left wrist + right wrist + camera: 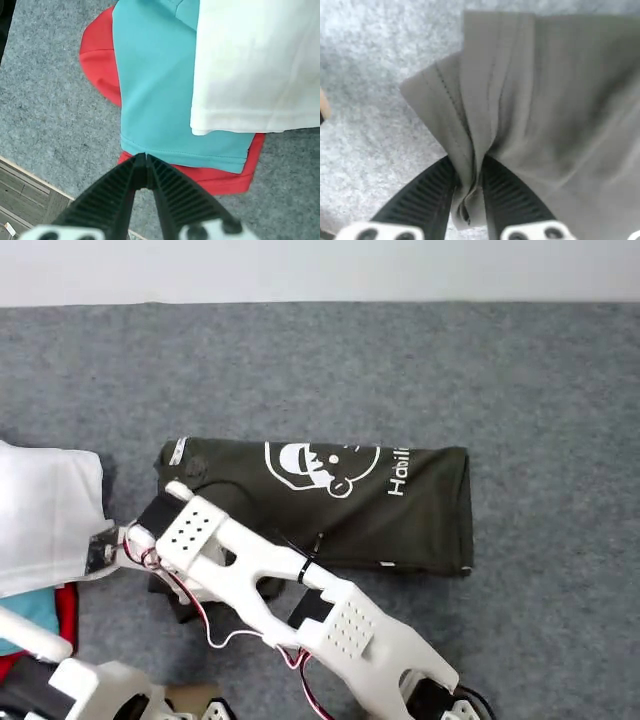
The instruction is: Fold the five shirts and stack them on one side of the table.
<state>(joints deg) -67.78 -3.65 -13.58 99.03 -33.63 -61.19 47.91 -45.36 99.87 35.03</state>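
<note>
A dark green shirt with a white print lies folded into a long strip across the middle of the grey table. My right arm stretches from the front edge to the strip's left end. There my right gripper is shut on a bunched fold of the dark green shirt. At the left edge is a stack: a white shirt on a teal shirt on a red shirt. My left gripper hangs shut and empty over the stack's near corner.
The grey felt table has free room behind and to the right of the green shirt. The table's front edge and a wooden floor show beside the stack. The left arm's white link sits at the front left corner.
</note>
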